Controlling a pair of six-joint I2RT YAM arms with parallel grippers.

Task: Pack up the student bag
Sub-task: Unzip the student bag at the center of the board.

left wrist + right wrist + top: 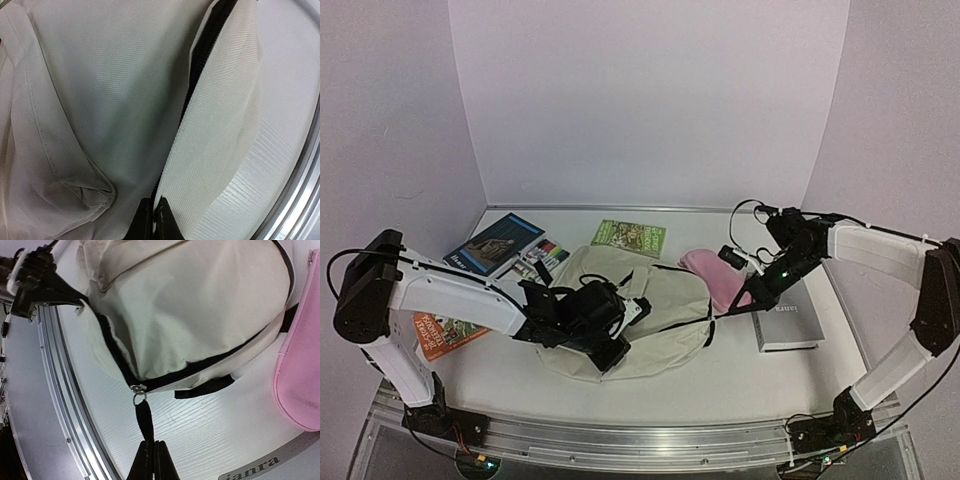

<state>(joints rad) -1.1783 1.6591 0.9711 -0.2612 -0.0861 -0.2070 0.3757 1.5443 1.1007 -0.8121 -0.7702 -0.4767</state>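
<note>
**Student bag flat mid-tabletop, both jaws clenched on it**

Top view: The student bag (670, 320) lies flat at the middle of the tabletop (740, 375). Its longer span runs roughly left to right, with the right end tipped somewhat toward the back. The black zipper line curves round that right end, which faces the pink pencil case (712, 275). The left arm (460, 295) reaches in from the left, and the left jaws are down on the near-left part of the bag. The right arm (865, 245) reaches in from the right. The right jaws sit at the bag's right end, between the pencil case and a grey book (788, 325). Behind the bag lie a blue book (495, 243), a marker pack (542, 255) and a green book (628, 237). An orange book (445, 335) lies under the left arm.

Left wrist view: The left jaws are clenched tip to tip at the dark zipper seam (197, 65), pinching cream fabric. The seam runs from the jaws upward and to the right.

Right wrist view: The right jaws are clenched on the black zipper pull (145, 420), which hangs from the metal slider (138, 388). The bag fills the upper frame, with the pencil case just beside it at right.
</note>
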